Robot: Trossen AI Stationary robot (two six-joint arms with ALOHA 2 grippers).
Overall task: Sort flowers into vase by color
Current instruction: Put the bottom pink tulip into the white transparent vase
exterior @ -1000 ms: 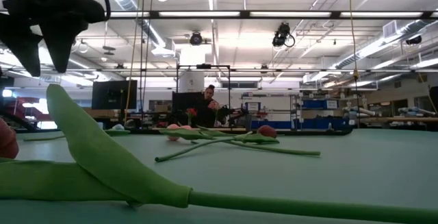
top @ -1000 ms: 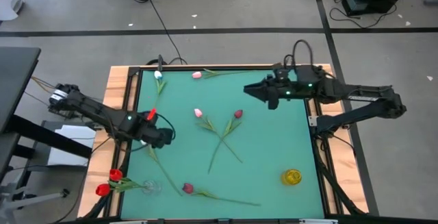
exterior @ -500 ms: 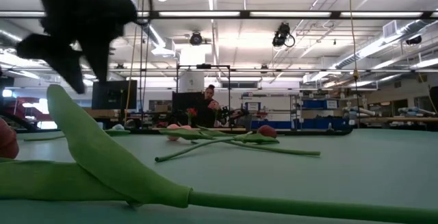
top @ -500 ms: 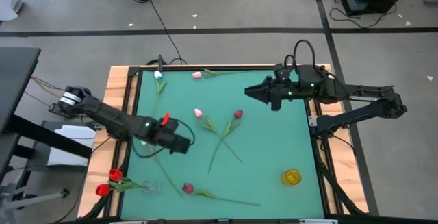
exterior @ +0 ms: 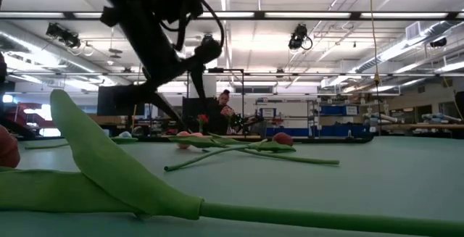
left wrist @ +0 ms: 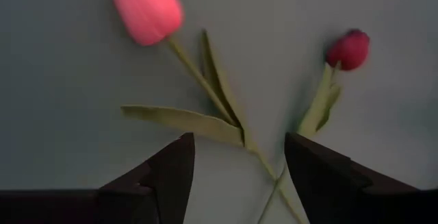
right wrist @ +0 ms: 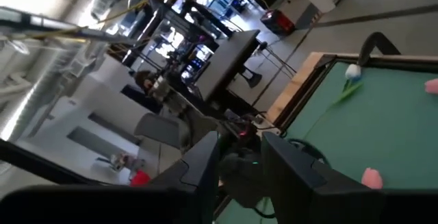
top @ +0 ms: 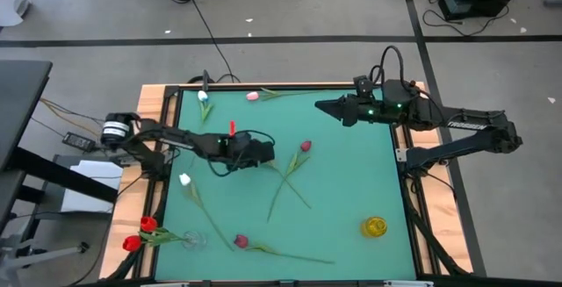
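Since moved, left tool over pink tulip

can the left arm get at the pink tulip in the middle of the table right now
Probably yes. The left claw is open and hangs right over the pink tulip, its stem running between the fingers. Only the dark red tulip crosses that stem, lower down.

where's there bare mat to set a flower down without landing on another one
Bare patch: the right side of the mat, between the dark red tulip and the yellow vase. Crowded: the centre, where stems cross beneath the left gripper, and the near-left corner by the red tulips.
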